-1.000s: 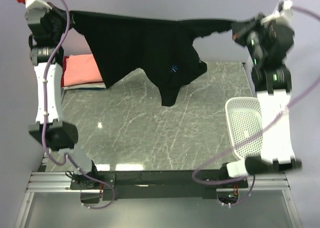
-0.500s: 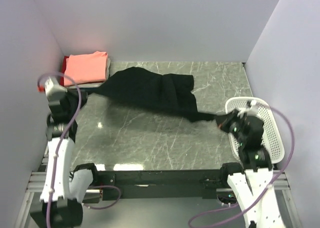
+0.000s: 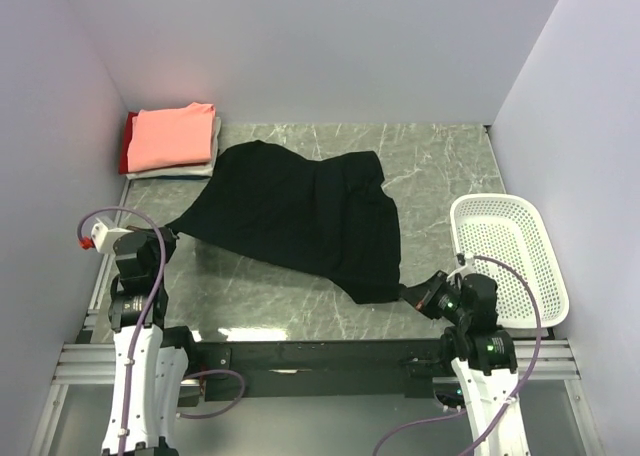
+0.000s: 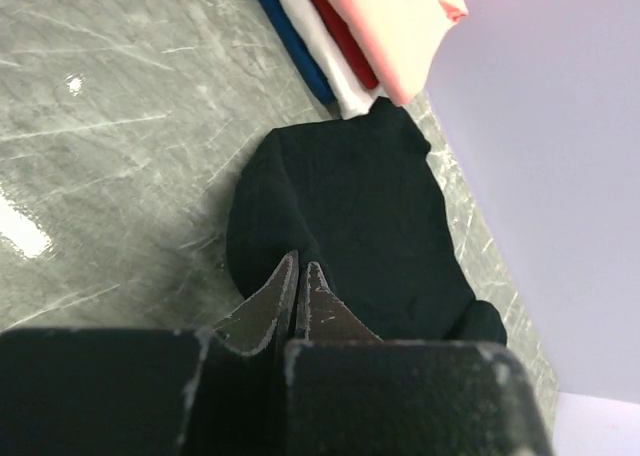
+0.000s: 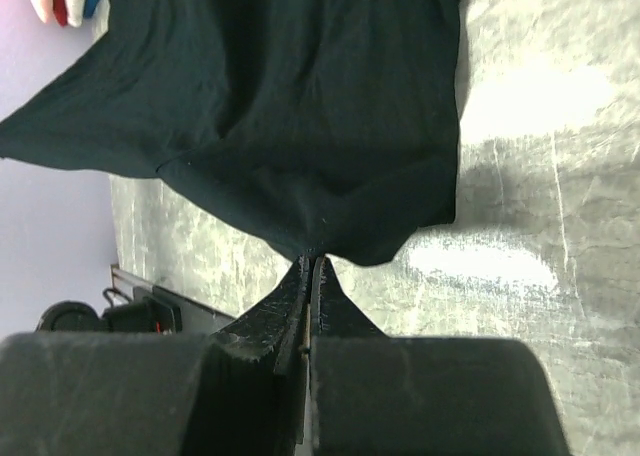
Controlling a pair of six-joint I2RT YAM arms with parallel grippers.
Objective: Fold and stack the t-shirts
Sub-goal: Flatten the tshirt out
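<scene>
Across the middle of the table (image 3: 440,166) the black t-shirt (image 3: 300,211) lies spread out. The left gripper (image 4: 300,268) and right gripper (image 5: 312,259) each pinch a near corner, the cloth buried between the jaws. The folded stack (image 3: 170,141) sits far-left, and its top is pink.

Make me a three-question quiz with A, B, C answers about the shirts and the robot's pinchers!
1. Where is the folded stack?
A) far-left corner
B) middle
C) near-right corner

2. What colour is the top shirt on it?
A) green
B) salmon-pink
C) yellow

3. What are the left gripper and right gripper doing?
A) hanging wide open
B) shut on nothing
C) shut on the black t-shirt

Answers:
1 A, the top view shows it against the back and left walls.
2 B, pink cloth lies uppermost.
3 C, each wrist view shows closed fingers pinching black cloth.
</scene>
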